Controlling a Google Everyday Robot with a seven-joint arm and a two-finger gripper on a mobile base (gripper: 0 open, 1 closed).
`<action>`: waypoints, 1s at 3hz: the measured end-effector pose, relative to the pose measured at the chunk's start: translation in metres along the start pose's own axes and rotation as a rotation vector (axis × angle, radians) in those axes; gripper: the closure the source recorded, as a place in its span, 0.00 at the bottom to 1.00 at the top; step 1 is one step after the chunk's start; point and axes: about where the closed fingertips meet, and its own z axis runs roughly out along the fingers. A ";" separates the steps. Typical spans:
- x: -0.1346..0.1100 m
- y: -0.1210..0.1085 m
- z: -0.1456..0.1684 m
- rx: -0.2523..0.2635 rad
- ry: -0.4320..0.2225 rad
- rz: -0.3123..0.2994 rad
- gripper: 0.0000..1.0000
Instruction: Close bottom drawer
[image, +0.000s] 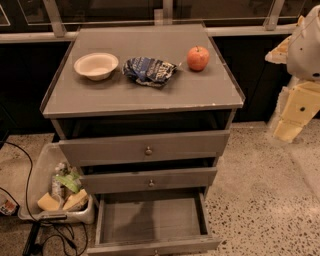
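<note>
The bottom drawer of the grey cabinet is pulled far out toward me. It is a shallow empty box, and its flat front sits at the lower edge of the view with the knob barely showing. My gripper hangs at the far right, beside the cabinet higher than the top drawer. It is well above and to the right of the bottom drawer and touches nothing.
The top drawer and middle drawer stick out slightly. A white bowl, a crumpled chip bag and an apple lie on the cabinet top. A plastic bin of items and cables lie on the floor at the left.
</note>
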 end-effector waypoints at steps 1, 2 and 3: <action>-0.001 0.002 0.000 0.009 0.001 -0.005 0.00; -0.001 0.023 0.020 -0.010 -0.036 -0.030 0.00; 0.010 0.061 0.075 -0.085 -0.085 -0.037 0.00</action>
